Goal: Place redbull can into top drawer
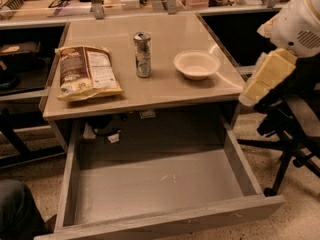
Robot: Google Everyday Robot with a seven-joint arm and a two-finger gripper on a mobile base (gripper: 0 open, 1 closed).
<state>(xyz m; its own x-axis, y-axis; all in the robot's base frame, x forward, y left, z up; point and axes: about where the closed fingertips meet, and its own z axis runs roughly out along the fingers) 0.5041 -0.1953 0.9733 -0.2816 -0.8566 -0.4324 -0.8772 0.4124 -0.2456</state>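
— Desk (165, 91) top: what's on it?

— The can (142, 54) stands upright between a snack bag (87, 73) and a white bowl (196, 64). The drawer (160, 224) below is pulled wide open.

— And the gripper?

— The gripper (254, 93) hangs off the desk's right corner, well apart from the can. I think that pale end is it. It is wide open.

— So which step?

— The reach, I'd judge; nothing is grasped yet. Next it must pass the bowl without nudging it and close around the can's middle.
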